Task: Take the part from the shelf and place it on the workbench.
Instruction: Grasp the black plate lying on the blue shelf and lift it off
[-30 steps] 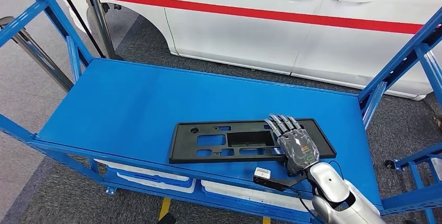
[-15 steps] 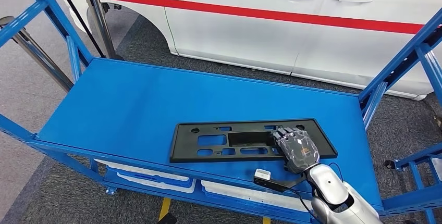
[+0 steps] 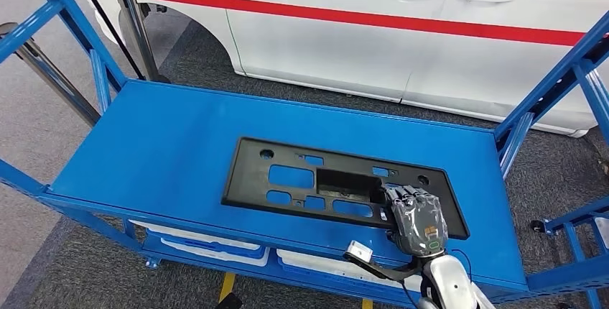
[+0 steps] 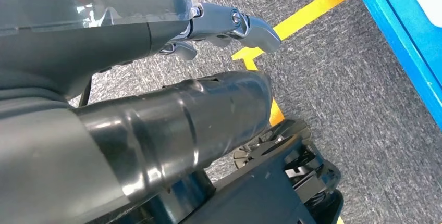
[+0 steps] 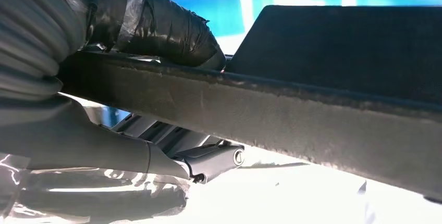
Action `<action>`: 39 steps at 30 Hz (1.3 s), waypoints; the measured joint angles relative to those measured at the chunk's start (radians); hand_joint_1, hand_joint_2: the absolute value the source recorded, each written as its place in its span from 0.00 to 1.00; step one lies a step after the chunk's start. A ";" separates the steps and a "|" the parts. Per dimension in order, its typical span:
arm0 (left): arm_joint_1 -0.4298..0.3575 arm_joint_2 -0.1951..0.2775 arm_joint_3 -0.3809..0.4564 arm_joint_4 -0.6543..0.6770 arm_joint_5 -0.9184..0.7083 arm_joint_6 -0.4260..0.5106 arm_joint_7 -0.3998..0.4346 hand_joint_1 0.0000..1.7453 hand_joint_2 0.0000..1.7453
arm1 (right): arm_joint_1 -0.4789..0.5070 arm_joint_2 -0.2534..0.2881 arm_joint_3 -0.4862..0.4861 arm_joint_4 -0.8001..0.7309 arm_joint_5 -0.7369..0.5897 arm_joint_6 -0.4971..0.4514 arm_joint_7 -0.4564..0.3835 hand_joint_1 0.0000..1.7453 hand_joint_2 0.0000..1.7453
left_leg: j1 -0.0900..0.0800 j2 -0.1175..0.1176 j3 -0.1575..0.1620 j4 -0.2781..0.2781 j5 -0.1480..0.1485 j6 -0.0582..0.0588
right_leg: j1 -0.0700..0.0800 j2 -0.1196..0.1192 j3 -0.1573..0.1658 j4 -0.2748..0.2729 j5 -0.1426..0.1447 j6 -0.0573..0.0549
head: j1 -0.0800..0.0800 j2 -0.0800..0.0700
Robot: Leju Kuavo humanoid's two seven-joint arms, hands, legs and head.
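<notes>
Right robot hand (image 3: 416, 217) grips flat black slotted plastic part (image 3: 316, 183) | smooth blue metal shelf (image 3: 158, 144)

Head view: high, facing forward and down onto blue metal shelf deck (image 3: 165, 144), white car (image 3: 402, 29) behind. Right wrist view: very close behind right hand (image 5: 104, 78), along edge of flat black plastic panel (image 5: 323, 125); same panel (image 3: 337, 187) and hand (image 3: 418, 217) seen from above. Left wrist view: close behind left hand (image 4: 156, 99), facing down at grey carpet (image 4: 354, 104).
</notes>
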State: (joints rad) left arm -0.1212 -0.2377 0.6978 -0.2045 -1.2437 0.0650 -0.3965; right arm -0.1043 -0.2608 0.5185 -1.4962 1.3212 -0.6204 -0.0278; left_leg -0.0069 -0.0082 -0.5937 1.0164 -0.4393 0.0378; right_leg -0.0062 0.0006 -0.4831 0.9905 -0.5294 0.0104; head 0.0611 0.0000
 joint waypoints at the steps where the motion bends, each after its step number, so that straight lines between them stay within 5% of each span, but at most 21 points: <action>1: 0.000 0.000 0.000 0.000 0.003 0.002 0.000 0.00 0.00 | 0.021 0.018 -0.013 -0.027 0.020 -0.022 0.008 1.00 1.00 | 0.000 0.000 0.000 0.000 0.000 0.000 | 0.000 0.000 0.000 0.000 0.000 0.000 | 0.000 0.000; 10: 0.009 0.000 0.005 0.000 0.028 0.021 -0.007 0.00 0.00 | 0.199 0.169 -0.058 -0.293 0.209 -0.063 0.029 1.00 1.00 | 0.000 0.000 0.000 -0.001 -0.001 -0.001 | 0.000 0.000 -0.001 0.000 -0.002 -0.001 | 0.000 0.000; 16: 0.013 0.000 0.015 0.000 0.036 0.022 -0.023 0.00 0.00 | 0.248 0.216 -0.058 -0.398 0.245 -0.064 0.018 1.00 1.00 | 0.000 0.000 0.000 -0.001 -0.001 -0.001 | 0.000 0.000 -0.001 0.000 -0.002 -0.001 | 0.000 0.000; 20: 0.017 0.000 0.025 0.000 0.050 0.018 -0.046 0.00 1.00 | 0.279 0.246 -0.065 -0.438 0.246 -0.064 -0.055 1.00 1.00 | 0.000 0.000 0.000 -0.001 -0.001 -0.001 | 0.000 0.000 -0.001 0.000 -0.002 -0.001 | 0.000 0.000; 27: 0.026 0.001 0.033 0.000 0.067 -0.002 -0.070 0.00 1.00 | 0.310 0.279 -0.073 -0.456 0.246 -0.064 -0.097 1.00 1.00 | 0.000 0.000 0.000 -0.001 -0.001 -0.001 | 0.000 0.000 -0.001 0.000 -0.002 -0.001 | 0.000 0.000; 39: 0.030 0.001 0.049 0.000 0.075 0.012 -0.069 0.00 1.00 | 0.313 0.285 -0.073 -0.434 0.250 -0.064 -0.030 1.00 1.00 | 0.000 0.000 0.000 -0.001 -0.001 -0.001 | 0.000 0.000 -0.001 0.000 -0.002 -0.001 | 0.000 0.000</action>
State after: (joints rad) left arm -0.0909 -0.2363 0.7470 -0.2045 -1.1692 0.0774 -0.4657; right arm 0.2084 0.0240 0.4451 -1.9306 1.5711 -0.6840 -0.0577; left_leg -0.0069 -0.0080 -0.5936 1.0154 -0.4403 0.0365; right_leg -0.0064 0.0006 -0.4839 0.9907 -0.5316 0.0093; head 0.0613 0.0000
